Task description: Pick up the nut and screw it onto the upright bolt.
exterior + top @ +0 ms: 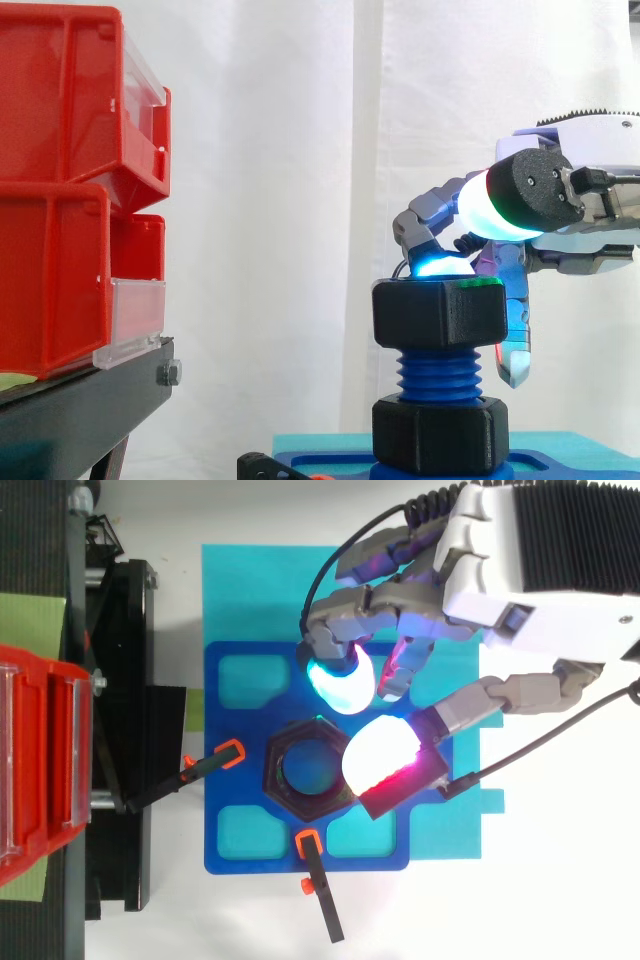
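Your hand [540, 190] hung over the right edge of the nut [440, 312] (not gripping it). The nut sat atop the upright bolt [440, 375], with open room left toward the red bins [60, 200].

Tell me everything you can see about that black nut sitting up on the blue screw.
The nut is a chunky black hexagon, matte and plastic-looking, with a round hole showing blue from above. It sits level atop the upright blue bolt, bare threads between it and a second black hexagonal piece below. The hand hovers by it, fingers curled, from the arm's side, one cyan-glowing tip just behind its top rim.
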Motion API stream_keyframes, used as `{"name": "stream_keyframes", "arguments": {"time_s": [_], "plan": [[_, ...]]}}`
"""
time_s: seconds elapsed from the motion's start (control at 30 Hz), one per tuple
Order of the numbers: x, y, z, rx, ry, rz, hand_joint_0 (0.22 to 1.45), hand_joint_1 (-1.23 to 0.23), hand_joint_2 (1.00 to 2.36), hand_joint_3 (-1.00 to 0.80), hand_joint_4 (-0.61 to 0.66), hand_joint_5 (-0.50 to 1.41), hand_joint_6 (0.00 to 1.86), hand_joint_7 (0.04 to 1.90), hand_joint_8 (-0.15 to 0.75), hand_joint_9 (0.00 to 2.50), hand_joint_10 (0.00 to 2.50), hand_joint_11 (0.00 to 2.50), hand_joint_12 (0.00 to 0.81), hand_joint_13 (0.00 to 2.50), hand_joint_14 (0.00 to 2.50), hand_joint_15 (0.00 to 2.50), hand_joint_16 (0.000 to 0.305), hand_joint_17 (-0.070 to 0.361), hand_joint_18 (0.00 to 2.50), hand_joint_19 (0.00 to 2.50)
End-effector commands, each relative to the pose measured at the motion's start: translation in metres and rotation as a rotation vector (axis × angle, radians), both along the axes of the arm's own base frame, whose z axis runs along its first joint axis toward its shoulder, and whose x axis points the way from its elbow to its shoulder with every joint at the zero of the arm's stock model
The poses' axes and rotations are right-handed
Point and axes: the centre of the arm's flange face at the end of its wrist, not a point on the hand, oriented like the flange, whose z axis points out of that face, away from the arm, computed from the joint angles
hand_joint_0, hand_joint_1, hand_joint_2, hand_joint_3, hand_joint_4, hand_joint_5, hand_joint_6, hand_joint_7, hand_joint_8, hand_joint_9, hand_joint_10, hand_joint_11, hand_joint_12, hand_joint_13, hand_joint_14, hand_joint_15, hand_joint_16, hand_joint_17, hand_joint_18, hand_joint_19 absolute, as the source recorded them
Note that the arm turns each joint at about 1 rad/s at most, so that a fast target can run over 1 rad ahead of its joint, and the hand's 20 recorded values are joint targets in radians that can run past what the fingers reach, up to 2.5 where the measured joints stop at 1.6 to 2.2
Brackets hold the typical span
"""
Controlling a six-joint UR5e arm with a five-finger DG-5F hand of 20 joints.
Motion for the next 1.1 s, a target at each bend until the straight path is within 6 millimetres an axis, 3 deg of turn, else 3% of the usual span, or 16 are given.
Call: {"name": "stream_keyframes", "arguments": {"time_s": [0.0, 0.17, 0.33, 0.47, 0.67, 0.83, 1.07], "plan": [[-0.001, -0.004, 0.001, 0.0, -0.002, 0.003, 0.5, -0.33, 1.0, -0.5, 0.15, 0.06, 0.5, 1.37, 0.2, 1.44, 0.0, 0.0, 0.18, 1.01, 0.0, 0.0, 0.009, 0.021, 0.69, 0.0], [0.007, -0.02, 0.028, -0.002, -0.025, 0.021, 0.49, -0.31, 1.0, -0.5, 0.26, -0.04, 0.5, 1.04, 0.243, 1.25, 0.0, 0.0, 0.213, 0.89, 0.0, 0.0, 0.014, 0.032, 0.59, 0.0], [0.011, -0.039, 0.053, -0.034, -0.039, 0.036, 0.47, -0.28, 1.0, -0.5, 0.19, -0.14, 0.5, 0.81, 0.233, 0.96, 0.0, 0.0, 0.267, 0.7, 0.0, 0.0, 0.026, 0.058, 0.38, 0.0], [0.012, -0.042, 0.056, -0.04, -0.048, 0.043, 0.47, -0.26, 1.0, -0.5, 0.15, -0.17, 0.5, 0.69, 0.22, 0.78, 0.0, 0.0, 0.284, 0.59, 0.0, 0.0, 0.03, 0.067, 0.29, 0.0], [0.015, -0.027, 0.054, -0.036, -0.043, 0.062, 0.46, -0.24, 1.0, -0.5, 0.14, -0.18, 0.5, 0.64, 0.217, 0.63, 0.0, 0.0, 0.297, 0.47, 0.0, 0.0, 0.033, 0.075, 0.15, 0.0], [0.017, 0.0, 0.05, -0.031, -0.022, 0.098, 0.46, -0.22, 1.0, -0.5, 0.14, -0.18, 0.5, 0.65, 0.223, 0.59, 0.0, 0.0, 0.307, 0.43, 0.0, 0.0, 0.034, 0.077, 0.1, 0.0], [0.017, 0.013, 0.047, -0.03, -0.006, 0.117, 0.46, -0.22, 1.0, -0.5, 0.14, -0.18, 0.5, 0.65, 0.225, 0.56, 0.0, 0.0, 0.313, 0.4, 0.0, 0.0, 0.035, 0.08, 0.06, 0.0]]}}
